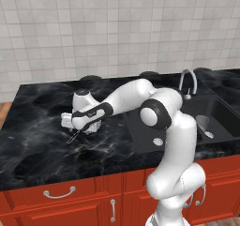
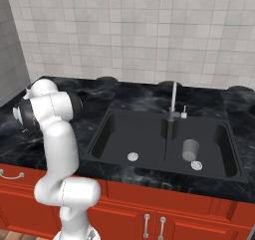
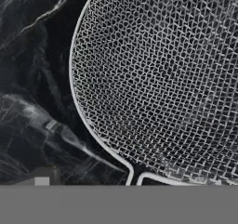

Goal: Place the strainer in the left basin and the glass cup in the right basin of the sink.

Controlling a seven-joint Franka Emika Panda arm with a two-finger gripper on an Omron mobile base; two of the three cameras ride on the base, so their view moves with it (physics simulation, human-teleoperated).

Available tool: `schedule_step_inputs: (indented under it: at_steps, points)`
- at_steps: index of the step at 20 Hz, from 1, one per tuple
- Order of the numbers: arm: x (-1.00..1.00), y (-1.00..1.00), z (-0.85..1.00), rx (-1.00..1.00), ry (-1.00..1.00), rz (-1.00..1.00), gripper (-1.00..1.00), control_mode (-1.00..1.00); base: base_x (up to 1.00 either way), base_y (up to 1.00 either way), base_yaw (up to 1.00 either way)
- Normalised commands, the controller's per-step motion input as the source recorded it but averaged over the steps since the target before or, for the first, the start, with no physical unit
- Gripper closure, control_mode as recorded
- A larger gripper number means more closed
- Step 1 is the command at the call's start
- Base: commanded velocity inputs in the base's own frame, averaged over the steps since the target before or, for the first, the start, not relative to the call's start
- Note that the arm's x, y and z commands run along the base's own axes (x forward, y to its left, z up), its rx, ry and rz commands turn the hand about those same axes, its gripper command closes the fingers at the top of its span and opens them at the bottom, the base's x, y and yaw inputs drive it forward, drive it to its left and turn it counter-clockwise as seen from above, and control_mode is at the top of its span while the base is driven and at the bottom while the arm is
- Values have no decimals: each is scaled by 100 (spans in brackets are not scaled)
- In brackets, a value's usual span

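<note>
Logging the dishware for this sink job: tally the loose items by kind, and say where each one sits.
Strainer: 1, on the counter left of the sink, under the gripper.
Glass cup: 1, standing in the right basin.
Total: 2.

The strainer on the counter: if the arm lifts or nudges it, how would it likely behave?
The strainer is open wire mesh on a thin rim, so it is probably light and easy to dent. Its rounded bowl on the flat counter may rock or tip when pushed. The thin wire handle likely offers little grip.
</note>
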Motion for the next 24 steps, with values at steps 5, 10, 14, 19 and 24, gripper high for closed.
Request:
schedule_step_inputs:
  at_steps: [5, 10, 14, 19, 24]
  points:
    - [32, 25, -24, -5, 6, -9, 100, -100, 0, 0, 0]
    - [11, 15, -25, -2, 4, -9, 100, -100, 0, 0, 0]
    - [0, 0, -13, 0, 0, -8, 100, -100, 0, 0, 0]
    - [0, -7, 0, -2, 0, -8, 100, -100, 0, 0, 0]
    - [-6, -27, 2, -3, 0, -7, 100, -100, 0, 0, 0]
